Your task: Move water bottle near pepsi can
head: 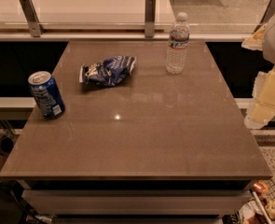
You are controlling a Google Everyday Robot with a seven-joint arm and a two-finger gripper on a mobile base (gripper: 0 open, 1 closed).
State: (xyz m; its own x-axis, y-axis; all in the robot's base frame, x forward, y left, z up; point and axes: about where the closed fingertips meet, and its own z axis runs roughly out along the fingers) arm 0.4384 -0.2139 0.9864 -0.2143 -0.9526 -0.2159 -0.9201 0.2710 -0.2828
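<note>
Water bottle (177, 43) stood far right, pepsi can (46, 94) left edge, well apart; gripper (264, 101) hung right, likely staging for the bottle, open and empty.

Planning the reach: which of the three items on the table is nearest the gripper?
The water bottle, clear and upright at the far right. The gripper hangs right of the table; the snack bag and pepsi can sit farther left.

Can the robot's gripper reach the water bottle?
Probably yes: the gripper hangs beside the table's right edge, with bare tabletop between it and the water bottle; the bag and pepsi can lie farther left.
</note>
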